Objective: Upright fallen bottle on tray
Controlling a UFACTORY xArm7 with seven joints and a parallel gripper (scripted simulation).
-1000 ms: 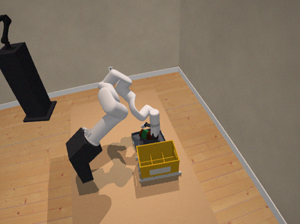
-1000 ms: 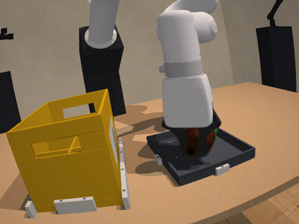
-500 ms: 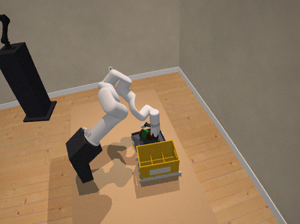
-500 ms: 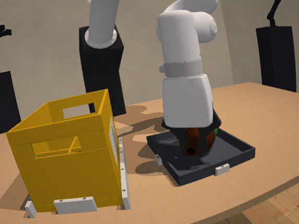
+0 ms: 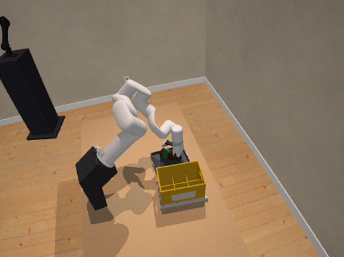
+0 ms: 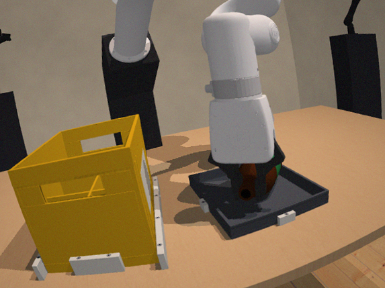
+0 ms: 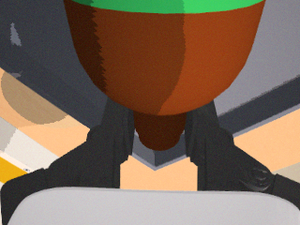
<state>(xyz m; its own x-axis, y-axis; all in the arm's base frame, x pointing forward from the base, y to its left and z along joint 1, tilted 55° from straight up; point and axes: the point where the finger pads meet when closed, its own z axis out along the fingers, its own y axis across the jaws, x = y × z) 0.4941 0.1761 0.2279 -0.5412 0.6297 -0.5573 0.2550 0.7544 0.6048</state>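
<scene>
The brown bottle [image 5: 165, 154] [image 6: 250, 176] [image 7: 163, 44] with a green label lies on its side over the dark grey tray [image 5: 184, 156] [image 6: 296, 191] [image 7: 277, 78]. In the exterior view its neck and open mouth point toward the camera. My gripper [image 5: 176, 155] [image 6: 248, 187] [image 7: 159, 91] comes straight down from above and is shut on the bottle's neck, one black finger on each side. I cannot tell whether the bottle's body still touches the tray floor. The yellow crate [image 5: 181, 188] [image 6: 87, 217] stands level beside the tray.
The crate has inner dividers and white brackets [image 6: 95, 264] at its foot. A white bracket [image 6: 285, 217] sits at the tray's front rim. The arm's black base [image 5: 91, 179] stands on the table [image 5: 174, 231] [image 6: 325, 151]. Black pedestals [image 5: 27, 92] [image 6: 355, 72] with camera arms stand farther off.
</scene>
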